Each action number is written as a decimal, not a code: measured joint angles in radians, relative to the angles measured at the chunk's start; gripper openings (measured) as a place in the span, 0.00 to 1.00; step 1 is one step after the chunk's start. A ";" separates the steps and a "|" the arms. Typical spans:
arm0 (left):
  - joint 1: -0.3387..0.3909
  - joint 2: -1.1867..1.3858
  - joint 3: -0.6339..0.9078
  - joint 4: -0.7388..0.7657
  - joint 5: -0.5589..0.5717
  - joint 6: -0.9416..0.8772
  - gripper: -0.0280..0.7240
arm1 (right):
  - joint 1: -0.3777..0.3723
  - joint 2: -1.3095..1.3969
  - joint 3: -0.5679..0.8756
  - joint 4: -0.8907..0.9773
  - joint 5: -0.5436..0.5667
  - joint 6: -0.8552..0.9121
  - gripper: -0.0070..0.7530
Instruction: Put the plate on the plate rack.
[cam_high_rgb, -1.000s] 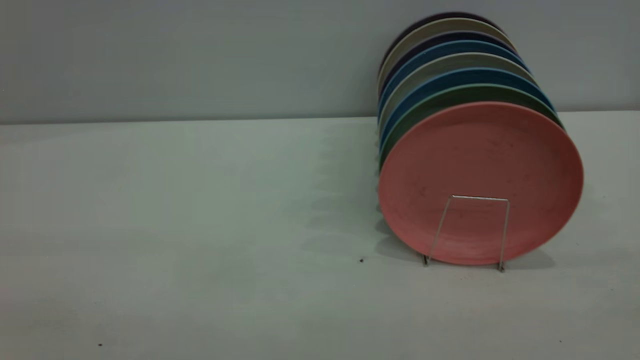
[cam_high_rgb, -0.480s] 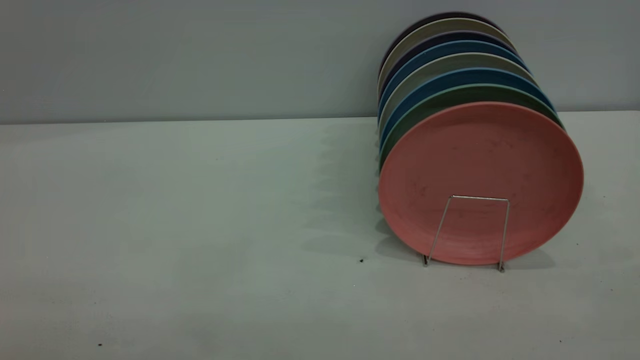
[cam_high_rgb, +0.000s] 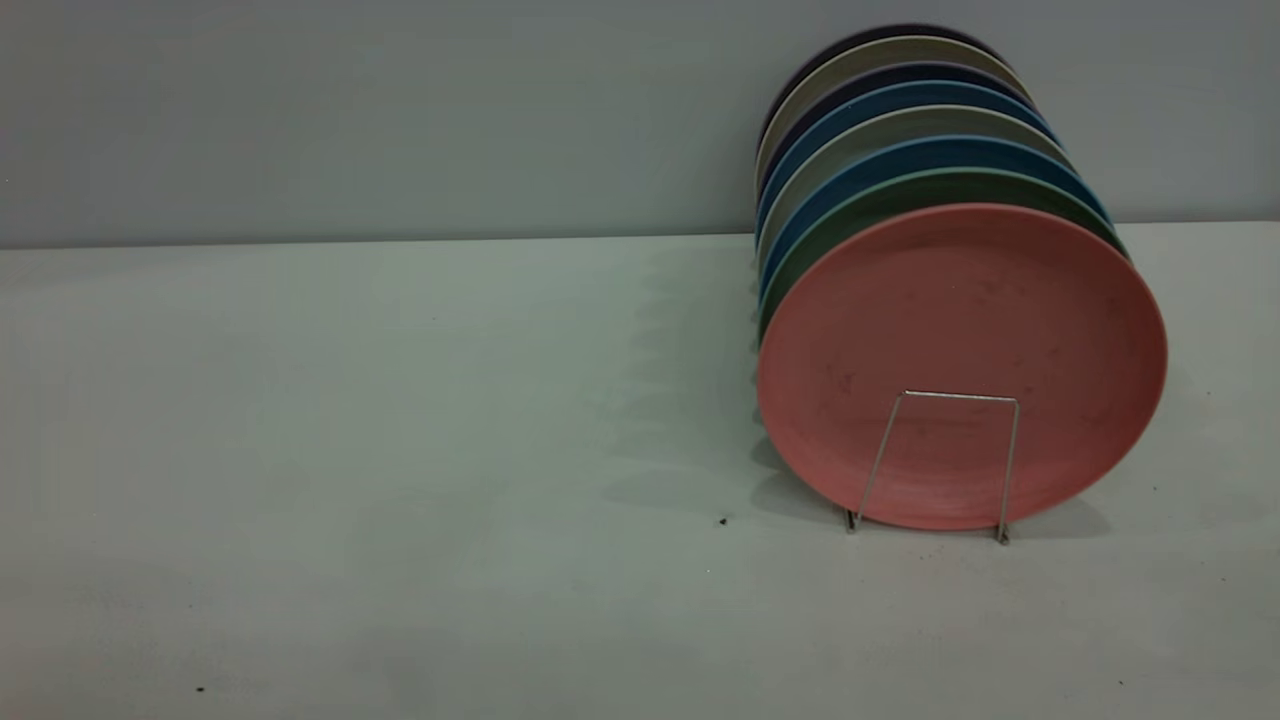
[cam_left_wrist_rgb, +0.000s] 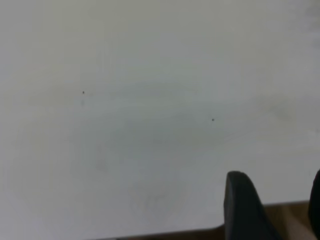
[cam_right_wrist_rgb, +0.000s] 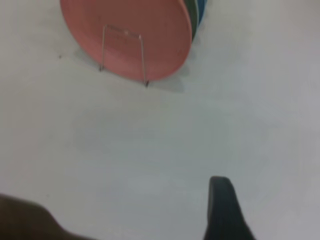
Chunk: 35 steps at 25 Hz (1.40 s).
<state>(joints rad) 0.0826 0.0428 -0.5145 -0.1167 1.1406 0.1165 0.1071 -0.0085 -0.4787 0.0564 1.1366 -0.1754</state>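
Plate (cam_high_rgb: 960, 340), salmon-pink and scuffed, stands on edge at the right of the exterior view, foremost in a row of blue, beige and green plates (cam_high_rgb: 900, 130) leaning back toward the wall. Its lower edge sits in the plate rack (cam_high_rgb: 945, 462), whose squared wire loop rises in front of its lower face. Neither arm appears in the exterior view. In the right wrist view the plate (cam_right_wrist_rgb: 130, 35) and rack (cam_right_wrist_rgb: 122, 52) lie in the upper left of the frame, well apart from the right gripper (cam_right_wrist_rgb: 225, 210), of which only one dark finger shows at the bottom edge; those jaws are partly open. In the left wrist view the left gripper (cam_left_wrist_rgb: 277, 207) sits at the lower right over bare table (cam_left_wrist_rgb: 125, 125), its jaws parted and holding nothing.
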 joint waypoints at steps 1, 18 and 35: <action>0.000 0.000 0.014 0.000 -0.001 0.000 0.51 | 0.000 -0.007 0.000 0.000 0.001 0.000 0.63; -0.001 0.000 0.028 0.009 -0.003 -0.003 0.51 | 0.000 -0.008 0.000 -0.007 0.002 -0.001 0.63; -0.006 -0.053 0.028 0.010 -0.003 -0.006 0.51 | -0.030 -0.008 0.000 -0.007 0.002 -0.004 0.63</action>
<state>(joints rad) 0.0771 -0.0106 -0.4870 -0.1066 1.1379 0.1108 0.0774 -0.0168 -0.4787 0.0496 1.1388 -0.1789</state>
